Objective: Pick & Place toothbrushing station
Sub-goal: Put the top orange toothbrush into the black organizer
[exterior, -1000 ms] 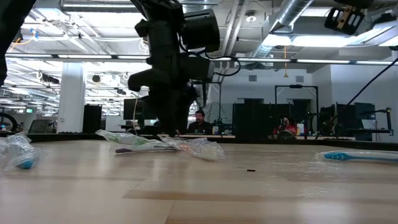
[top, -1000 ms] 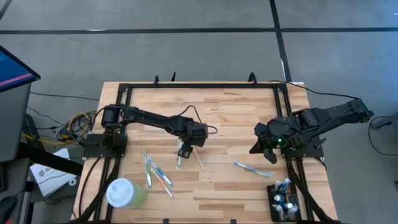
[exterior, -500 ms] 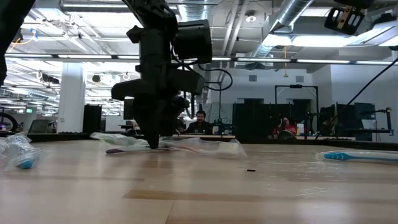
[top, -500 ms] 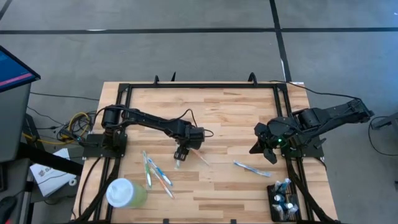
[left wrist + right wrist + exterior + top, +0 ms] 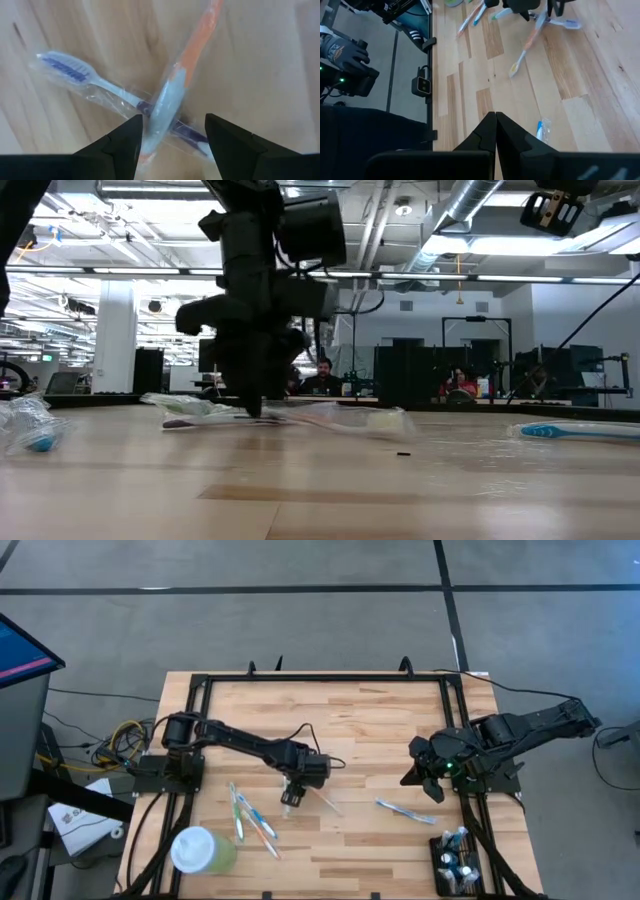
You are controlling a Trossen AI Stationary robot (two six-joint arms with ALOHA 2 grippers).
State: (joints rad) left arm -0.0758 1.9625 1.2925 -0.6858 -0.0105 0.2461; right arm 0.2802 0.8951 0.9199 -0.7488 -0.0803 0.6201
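Observation:
The toothbrushing station [image 5: 444, 866], a small black holder with brushes in it, stands at the table's near right corner. My left gripper [image 5: 289, 798] points down at the table's middle, open, over two crossed wrapped toothbrushes: an orange and pale blue one [image 5: 172, 95] and a purple one [image 5: 75, 72]. In the left wrist view its fingers [image 5: 125, 145] stand on either side of the crossing. My right gripper [image 5: 422, 776] hangs shut above the right side, holding nothing. My left gripper comes from above, fingers pointing down, astride the crossing of the two toothbrushes. One finger [image 5: 134, 137] lies right beside the pale blue part [image 5: 159, 117] of the orange toothbrush; whether it touches the wrapper I cannot tell. Both brushes lie flat on the table.
A pale green cup with a white lid [image 5: 202, 850] stands at the near left corner. Several wrapped toothbrushes [image 5: 252, 817] lie beside it, and a blue one [image 5: 404, 808] lies near my right arm. Black rails [image 5: 325, 678] frame the table. A gloved hand [image 5: 342, 52] shows beyond the table.
My left gripper has gone toward the table's near edge and down until its fingertips are at the tabletop, staying open. The wrapped toothbrushes beneath it have shifted and turned a little on the table, one end reaching farther toward the right.

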